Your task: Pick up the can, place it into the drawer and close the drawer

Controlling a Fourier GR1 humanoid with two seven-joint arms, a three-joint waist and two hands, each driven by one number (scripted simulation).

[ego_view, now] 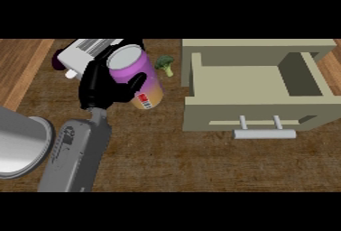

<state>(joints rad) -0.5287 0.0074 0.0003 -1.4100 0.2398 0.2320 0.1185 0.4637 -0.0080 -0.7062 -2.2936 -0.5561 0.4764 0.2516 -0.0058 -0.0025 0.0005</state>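
Observation:
The can is purple at the top and orange at the bottom, with a silver lid and a red label. It stands tilted at the upper left of the counter. My left hand wraps it from the left side, with the thumb across its front. Whether the can's base touches the counter is hidden. The beige drawer stands pulled open at the right with nothing inside. Its grey bar handle faces the near side. My right hand does not show.
A small broccoli floret lies between the can and the drawer. A white ribbed object sits behind my hand at the far left. A large grey cylinder fills the left edge. The brown wooden counter runs along the near side.

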